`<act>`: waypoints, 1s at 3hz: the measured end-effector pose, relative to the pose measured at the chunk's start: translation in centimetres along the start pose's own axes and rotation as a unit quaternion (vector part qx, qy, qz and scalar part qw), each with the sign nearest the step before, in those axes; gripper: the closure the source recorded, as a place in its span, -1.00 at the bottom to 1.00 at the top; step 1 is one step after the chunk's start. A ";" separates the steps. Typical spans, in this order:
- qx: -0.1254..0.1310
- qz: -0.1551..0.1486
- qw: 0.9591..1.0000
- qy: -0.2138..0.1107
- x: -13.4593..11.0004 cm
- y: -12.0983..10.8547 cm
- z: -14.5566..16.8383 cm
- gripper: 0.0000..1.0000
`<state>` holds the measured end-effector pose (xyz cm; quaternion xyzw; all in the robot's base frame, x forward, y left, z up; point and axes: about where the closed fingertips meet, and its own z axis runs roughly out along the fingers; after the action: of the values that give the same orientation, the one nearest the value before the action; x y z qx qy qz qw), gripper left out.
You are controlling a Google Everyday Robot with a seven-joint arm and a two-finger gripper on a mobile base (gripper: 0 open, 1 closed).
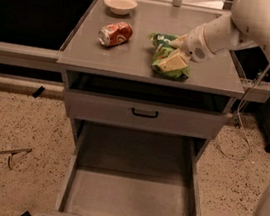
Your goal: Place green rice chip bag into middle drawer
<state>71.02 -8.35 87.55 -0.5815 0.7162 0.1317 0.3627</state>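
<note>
Green and crinkled, the chip bag (159,52) lies on the worktop (132,60), upper middle of the frame, our gripper (175,61) down on it, though we cannot tell whether its jaws grip it.

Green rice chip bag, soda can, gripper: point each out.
green rice chip bag (159,53), camera view, crinkled left side.
soda can (115,34), camera view, middle of its side.
gripper (173,61), camera view, tip, at the bag.
</note>
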 end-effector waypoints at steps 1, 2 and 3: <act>0.010 -0.008 1.000 -0.007 -0.8 2.7 -3.5 1.00; 0.008 -0.006 1.000 -0.021 -1.3 6.5 -6.6 1.00; -0.017 -0.006 0.999 -0.047 -0.7 10.7 -8.7 1.00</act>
<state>57.94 -10.07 91.62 -0.5851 0.6925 0.1684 0.3871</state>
